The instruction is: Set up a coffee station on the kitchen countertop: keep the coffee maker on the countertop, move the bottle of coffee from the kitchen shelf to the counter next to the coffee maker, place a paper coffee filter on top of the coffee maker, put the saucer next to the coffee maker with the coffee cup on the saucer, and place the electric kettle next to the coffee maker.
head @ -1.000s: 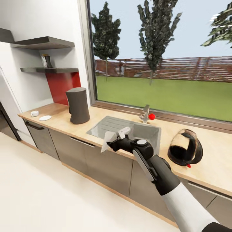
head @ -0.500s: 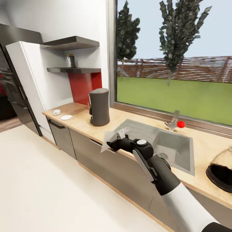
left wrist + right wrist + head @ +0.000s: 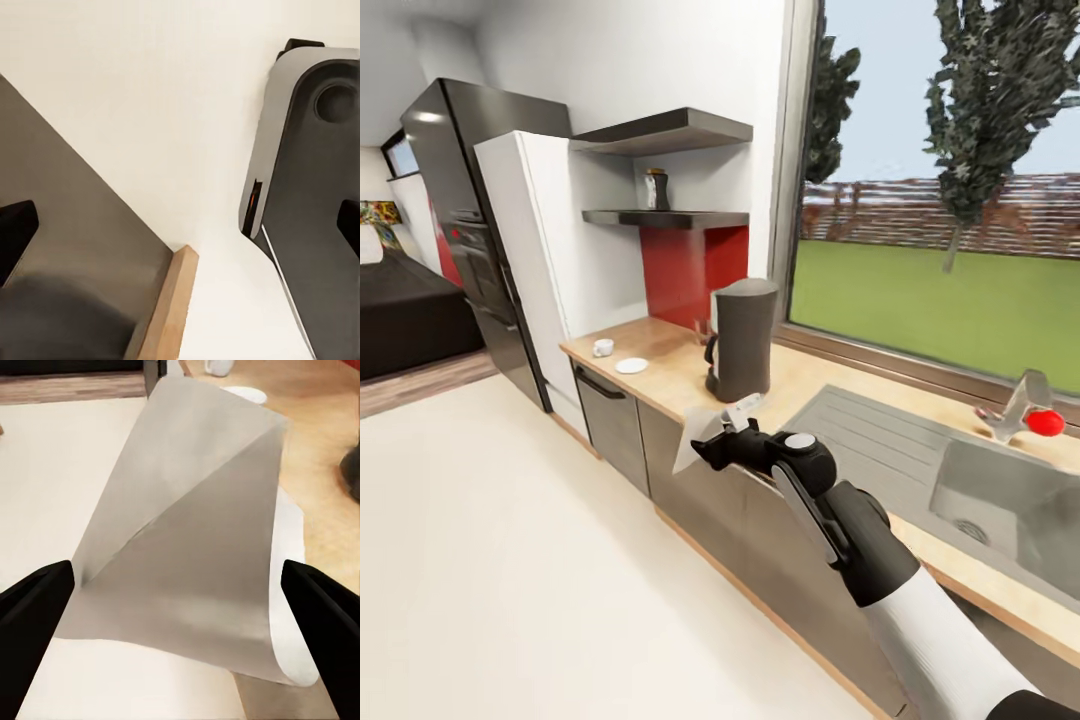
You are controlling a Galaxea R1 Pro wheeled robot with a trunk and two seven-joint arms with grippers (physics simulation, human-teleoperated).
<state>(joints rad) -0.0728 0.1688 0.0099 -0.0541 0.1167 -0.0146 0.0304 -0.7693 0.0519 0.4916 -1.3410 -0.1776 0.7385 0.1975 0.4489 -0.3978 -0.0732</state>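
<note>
My right gripper (image 3: pixel 722 432) is shut on the paper coffee filter (image 3: pixel 694 442), a pale grey cone held out in front of the kitchen countertop (image 3: pixel 670 375). In the right wrist view the filter (image 3: pixel 187 547) spreads between the dark fingertips (image 3: pixel 34 615). The dark grey coffee maker (image 3: pixel 743 340) stands on the counter just beyond it. Farther left sit the white coffee cup (image 3: pixel 603 347) and, apart from it, the saucer (image 3: pixel 631 366). The bottle of coffee (image 3: pixel 656 190) stands on the lower shelf. The electric kettle is out of view. My left gripper (image 3: pixel 182 229) hangs open over the floor.
An inset steel sink (image 3: pixel 1000 490) and a faucet (image 3: pixel 1020 405) with a red knob lie to the right. A white tall cabinet (image 3: pixel 530 270) and a black appliance (image 3: pixel 465 230) close the counter's left end. Grey drawer fronts (image 3: pixel 615 425) face a wide pale floor (image 3: pixel 510 560).
The head view has swung left, so counter, coffee maker and sink sit further right in the picture and the kettle has left it. My right gripper still holds the filter in the same pose.
</note>
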